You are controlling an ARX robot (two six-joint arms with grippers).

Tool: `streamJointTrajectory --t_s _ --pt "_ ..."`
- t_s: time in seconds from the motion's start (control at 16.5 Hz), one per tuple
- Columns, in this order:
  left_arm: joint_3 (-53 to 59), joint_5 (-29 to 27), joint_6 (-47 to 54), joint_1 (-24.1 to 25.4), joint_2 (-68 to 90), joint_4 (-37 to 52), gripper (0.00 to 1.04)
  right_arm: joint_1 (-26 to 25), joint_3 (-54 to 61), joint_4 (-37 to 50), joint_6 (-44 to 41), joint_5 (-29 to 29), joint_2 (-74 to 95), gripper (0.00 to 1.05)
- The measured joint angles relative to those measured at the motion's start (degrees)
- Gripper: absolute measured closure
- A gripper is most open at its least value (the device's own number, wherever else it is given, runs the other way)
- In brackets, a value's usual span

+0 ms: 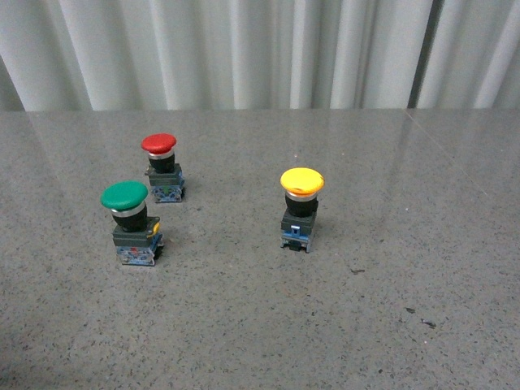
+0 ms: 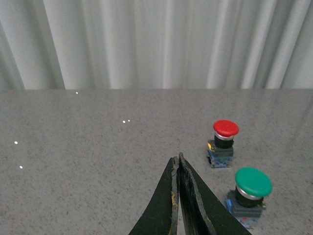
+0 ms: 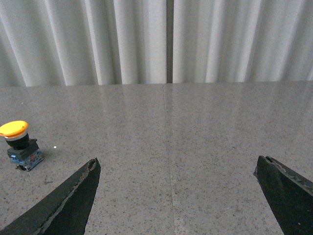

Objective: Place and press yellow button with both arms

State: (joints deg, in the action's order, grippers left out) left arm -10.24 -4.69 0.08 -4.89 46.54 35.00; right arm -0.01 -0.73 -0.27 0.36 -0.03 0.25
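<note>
The yellow button stands upright on the grey stone table, right of centre in the front view. It also shows in the right wrist view, off to one side of the gripper and beyond its fingertips. My right gripper is open wide and empty above bare table. My left gripper is shut on nothing, its tips pressed together, with the green and red buttons off to one side. Only a bit of an arm shows in the front view, at the bottom left corner.
A green button and a red button stand upright at the left of the table. White curtains hang behind the table's far edge.
</note>
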Motion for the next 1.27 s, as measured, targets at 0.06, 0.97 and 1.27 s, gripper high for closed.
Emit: streamJointTrajectory --t_s 0.06,0.97,1.27 --pt "1.31 3.26 0.13 2.36 -2.32 -0.61 1.03 0.00 0.00 0.00 0.00 0.00 0.00 0.06" --pt "9.42 4.70 -0.02 4.72 -25.11 -13.60 1.03 0.00 0.00 0.00 0.00 0.00 0.00 0.06" --pt "9.42 4.68 -0.02 4.72 -33.77 -22.16 1.03 0.00 0.00 0.00 0.00 0.00 0.00 0.06"
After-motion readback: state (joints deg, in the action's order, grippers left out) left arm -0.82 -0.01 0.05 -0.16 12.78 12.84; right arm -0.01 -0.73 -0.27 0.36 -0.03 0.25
